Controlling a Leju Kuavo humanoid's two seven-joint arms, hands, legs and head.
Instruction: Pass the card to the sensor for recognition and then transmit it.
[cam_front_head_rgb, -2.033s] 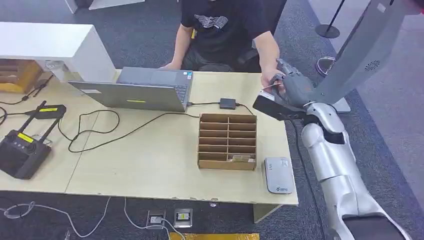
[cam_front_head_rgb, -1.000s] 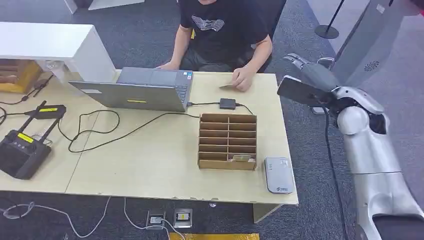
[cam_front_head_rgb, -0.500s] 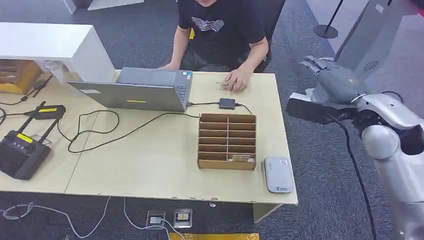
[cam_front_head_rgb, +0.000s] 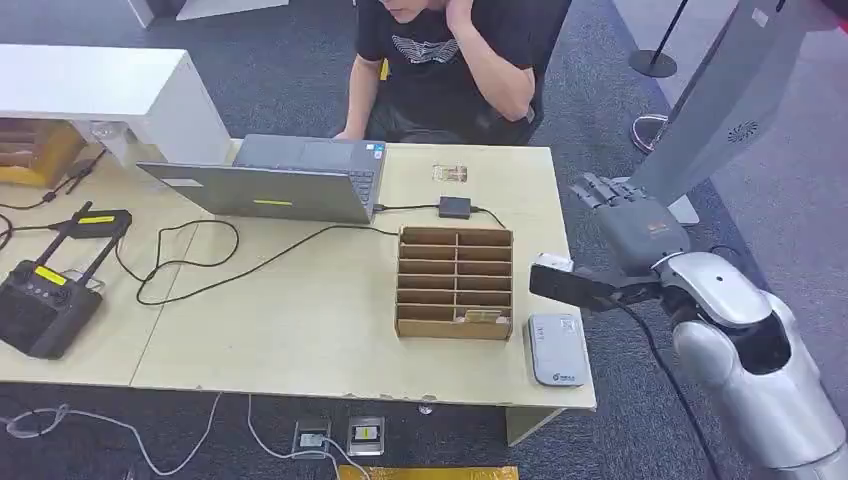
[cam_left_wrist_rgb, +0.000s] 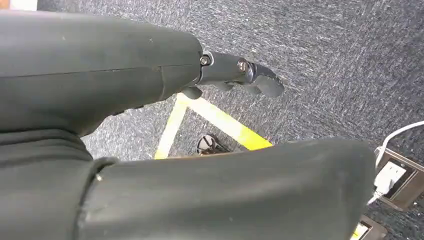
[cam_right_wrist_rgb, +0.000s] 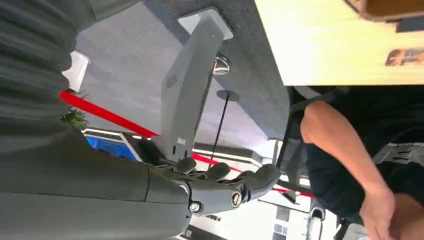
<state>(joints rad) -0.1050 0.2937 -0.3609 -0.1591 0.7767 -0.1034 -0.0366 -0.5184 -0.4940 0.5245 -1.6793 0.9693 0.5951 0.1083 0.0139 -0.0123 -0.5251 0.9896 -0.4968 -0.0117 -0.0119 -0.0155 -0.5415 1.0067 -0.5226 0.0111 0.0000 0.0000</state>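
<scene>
The card (cam_front_head_rgb: 450, 173), small and pale, lies flat on the far side of the table, in front of the person (cam_front_head_rgb: 440, 60); it also appears in the right wrist view as the card (cam_right_wrist_rgb: 404, 56) on the table's edge. The sensor (cam_front_head_rgb: 557, 349), a flat grey-white box, sits at the table's front right corner. My right hand (cam_front_head_rgb: 628, 215) hovers off the table's right edge, above the carpet, with its fingers (cam_right_wrist_rgb: 225, 185) stretched out and nothing in them. My left hand (cam_left_wrist_rgb: 235, 75) hangs over the floor, fingers apart and holding nothing.
A cardboard sorter (cam_front_head_rgb: 455, 283) stands beside the sensor. A laptop (cam_front_head_rgb: 280, 180), cables, a black adapter (cam_front_head_rgb: 454, 207) and a controller (cam_front_head_rgb: 40, 300) lie on the wooden table (cam_front_head_rgb: 300, 320). A grey kiosk (cam_front_head_rgb: 720, 100) stands at the right. The person's arm is raised to the head.
My right hand held the card out, the person took it and laid it on the table. My right arm then drew back and sank beside the table's right edge. The person's hand rose.
</scene>
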